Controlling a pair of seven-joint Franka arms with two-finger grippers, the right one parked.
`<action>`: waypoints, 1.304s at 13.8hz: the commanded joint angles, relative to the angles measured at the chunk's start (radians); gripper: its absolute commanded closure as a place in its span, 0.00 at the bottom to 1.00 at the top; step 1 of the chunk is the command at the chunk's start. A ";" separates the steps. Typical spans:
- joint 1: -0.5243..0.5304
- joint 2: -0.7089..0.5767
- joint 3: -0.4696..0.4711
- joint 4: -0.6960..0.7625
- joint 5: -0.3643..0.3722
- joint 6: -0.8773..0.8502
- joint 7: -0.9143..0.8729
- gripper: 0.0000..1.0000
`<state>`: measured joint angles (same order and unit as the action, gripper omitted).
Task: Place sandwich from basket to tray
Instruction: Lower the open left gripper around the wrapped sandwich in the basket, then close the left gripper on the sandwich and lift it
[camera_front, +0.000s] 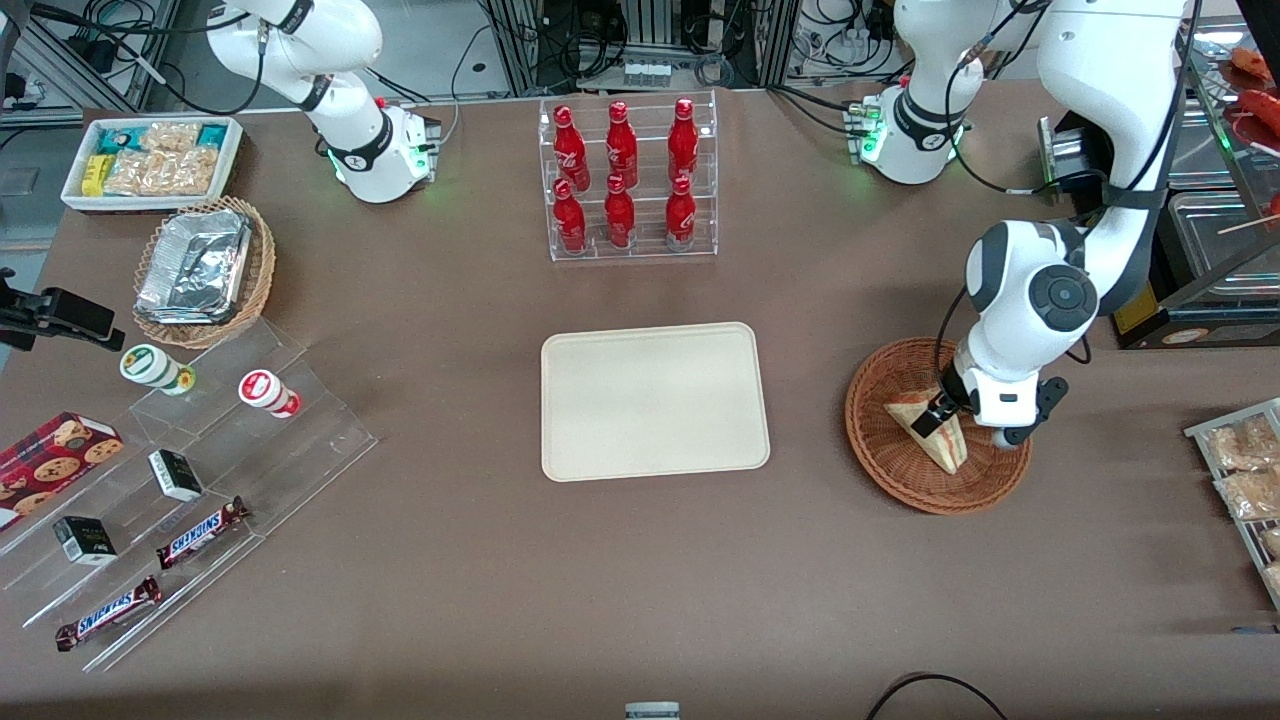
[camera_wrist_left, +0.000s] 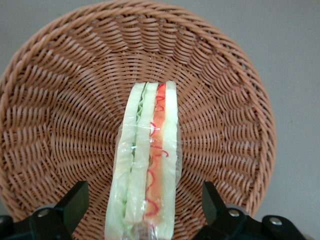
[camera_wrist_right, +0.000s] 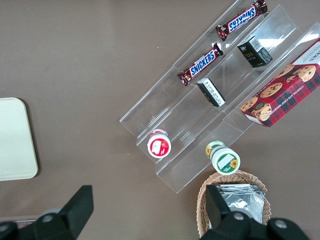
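The left arm's gripper (camera_wrist_left: 145, 207) hangs above the round reddish-brown wicker basket (camera_front: 885, 440), fingers (camera_wrist_left: 75, 202) spread wide either side of the plastic-wrapped triangular sandwich (camera_wrist_left: 147, 170) without touching it, the flat cream rectangular tray (camera_front: 655, 400) nearby on the brown worktop (camera_front: 450, 300).

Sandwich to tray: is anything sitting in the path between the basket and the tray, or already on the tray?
Nothing visible. The gripper is above the basket, fingers open on either side of the sandwich. Only bare table lies between basket and tray, and nothing lies on the tray.
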<state>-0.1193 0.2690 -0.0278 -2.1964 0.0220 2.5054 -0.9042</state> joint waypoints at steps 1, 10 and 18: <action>0.000 0.019 0.000 -0.005 0.007 0.027 -0.025 0.00; -0.006 -0.007 0.000 0.013 0.010 -0.058 -0.013 1.00; -0.013 0.010 -0.058 0.316 0.010 -0.444 0.071 1.00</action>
<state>-0.1269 0.2592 -0.0576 -1.9205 0.0221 2.0904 -0.8547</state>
